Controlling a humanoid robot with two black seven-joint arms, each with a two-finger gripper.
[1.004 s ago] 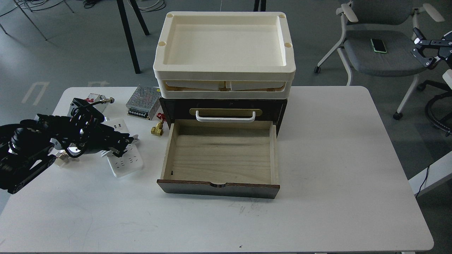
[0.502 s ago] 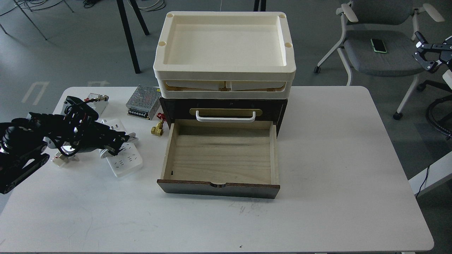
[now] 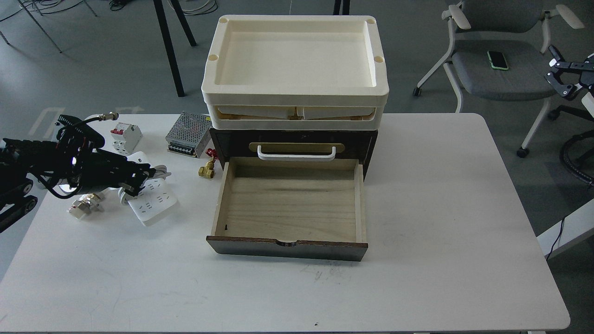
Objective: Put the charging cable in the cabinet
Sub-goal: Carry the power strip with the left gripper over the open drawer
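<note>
The charging cable [image 3: 155, 202] is a flat white power strip with a white cord around its middle. It lies at the table's left, left of the cabinet. My left gripper [image 3: 135, 182] comes in from the left and is shut on the strip's middle, hiding that part. The cabinet [image 3: 371, 141] is dark brown, with a white handle [image 3: 296, 154] on a brass plate and a cream tray [image 3: 294, 95] on top. Its lower drawer [image 3: 290, 206] is pulled out and holds nothing. My right gripper [image 3: 562, 74] hangs open off the table at the far right, above a chair.
A white-and-red circuit breaker [image 3: 125, 137], a perforated metal power-supply box [image 3: 188, 134] and a brass fitting [image 3: 206, 170] lie left of the cabinet. A silver metal pipe fitting lies under my left arm. A grey chair [image 3: 501, 69] with a phone [image 3: 497, 60] stands beyond the table's right.
My left arm has drawn back to the left and the power strip has moved left with it, uncovering the circuit breaker. My right gripper has drifted slightly right.
</note>
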